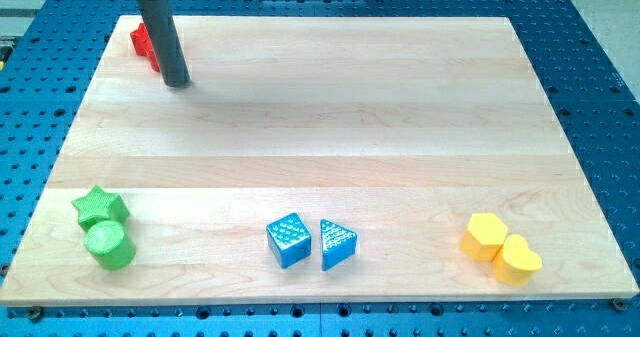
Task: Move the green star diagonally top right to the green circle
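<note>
The green star [100, 207] lies near the board's bottom left corner. The green circle [109, 245] sits just below it and a little to the right, touching it. My tip [177, 81] rests on the board near the top left corner, far above both green blocks. The rod rises from it toward the view's top.
A red block [142, 43] sits partly hidden behind the rod at the top left. A blue cube [289, 240] and a blue triangle [337, 244] lie at the bottom middle. A yellow hexagon [486, 235] and a yellow heart [517, 260] lie at the bottom right.
</note>
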### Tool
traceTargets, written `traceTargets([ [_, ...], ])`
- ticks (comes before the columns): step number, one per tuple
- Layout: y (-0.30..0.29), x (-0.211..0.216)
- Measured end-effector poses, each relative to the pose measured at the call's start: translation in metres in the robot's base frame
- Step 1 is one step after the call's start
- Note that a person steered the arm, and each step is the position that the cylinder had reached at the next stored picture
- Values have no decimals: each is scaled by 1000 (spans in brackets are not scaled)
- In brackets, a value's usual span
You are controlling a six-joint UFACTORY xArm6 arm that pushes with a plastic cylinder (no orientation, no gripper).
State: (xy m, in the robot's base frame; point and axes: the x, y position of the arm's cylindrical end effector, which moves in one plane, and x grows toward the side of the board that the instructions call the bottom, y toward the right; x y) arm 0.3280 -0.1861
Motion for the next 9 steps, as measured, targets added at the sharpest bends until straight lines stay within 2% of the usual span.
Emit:
traceTargets([
  [2, -5, 8],
  [3, 3, 37],
  [4, -32, 81],
  [5, -99, 133],
  [6, -118, 185],
  [7, -74, 225],
  [9, 68, 191],
])
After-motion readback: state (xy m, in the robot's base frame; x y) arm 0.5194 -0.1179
